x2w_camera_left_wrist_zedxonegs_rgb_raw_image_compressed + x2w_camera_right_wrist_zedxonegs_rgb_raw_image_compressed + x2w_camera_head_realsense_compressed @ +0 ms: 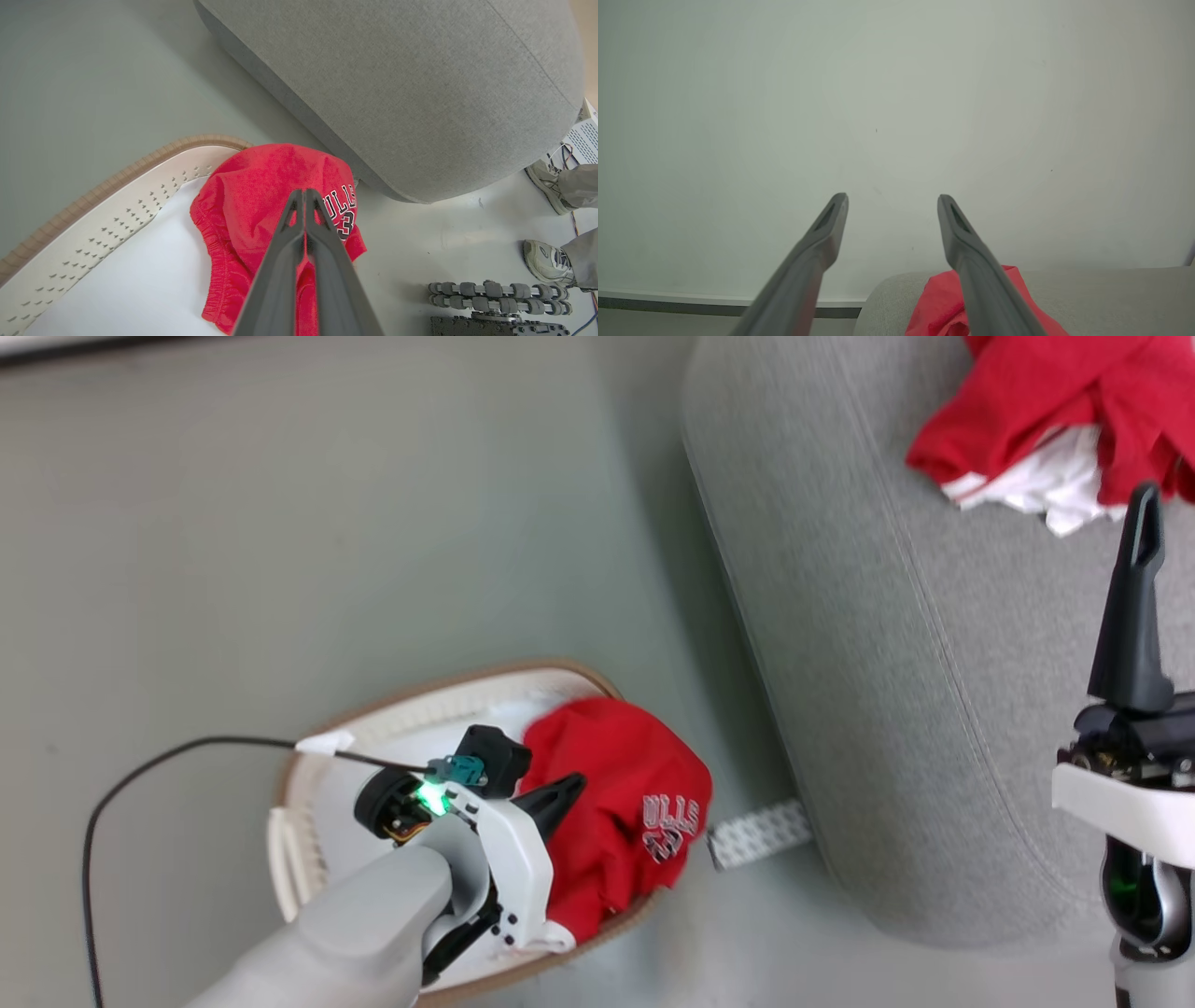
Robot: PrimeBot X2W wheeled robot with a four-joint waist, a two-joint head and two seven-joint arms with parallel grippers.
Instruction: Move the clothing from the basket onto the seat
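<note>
The red garment with white lettering (616, 803) lies bunched at the end of the basket (392, 714) nearest the sofa (887, 709), spilling over its rim. The left gripper (304, 193) has its fingers pressed together right over it; I cannot tell whether they pinch any fabric. A second red-and-white garment (1046, 420) lies on the sofa, near the right gripper (893, 205), whose fingers are spread wide and empty.

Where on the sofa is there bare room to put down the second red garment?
Free: the broad grey stretch of the sofa between its rounded edge facing the basket and the red-and-white garment. Crowded: the top right corner in the head view, where that garment lies heaped with the open right pincer beside it.
</note>
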